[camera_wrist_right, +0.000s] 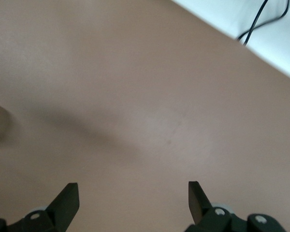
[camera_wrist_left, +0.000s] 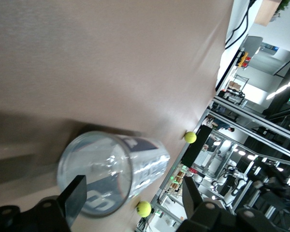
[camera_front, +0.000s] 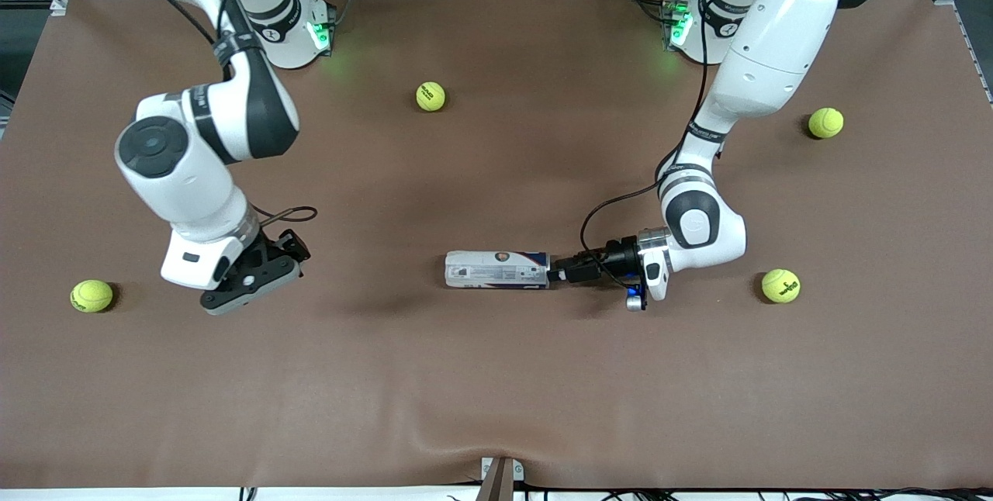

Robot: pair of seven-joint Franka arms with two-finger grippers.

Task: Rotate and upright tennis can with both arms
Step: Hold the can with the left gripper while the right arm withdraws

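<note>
The tennis can (camera_front: 496, 269) lies on its side in the middle of the brown table, its white and dark-blue label showing. My left gripper (camera_front: 557, 274) is low at the can's end toward the left arm's end of the table. In the left wrist view the can's round clear end (camera_wrist_left: 99, 166) faces the camera. The left gripper (camera_wrist_left: 134, 186) is open there, with one finger (camera_wrist_left: 76, 197) in front of the can's mouth and the other clear of it. My right gripper (camera_front: 256, 276) is open and empty above bare table, toward the right arm's end, and the right wrist view (camera_wrist_right: 133, 186) shows the same.
Several yellow-green tennis balls lie on the table: one near the bases (camera_front: 430, 96), two toward the left arm's end (camera_front: 825, 122) (camera_front: 780, 285), and one toward the right arm's end (camera_front: 91, 295). Two balls show in the left wrist view (camera_wrist_left: 190, 137) (camera_wrist_left: 144, 209).
</note>
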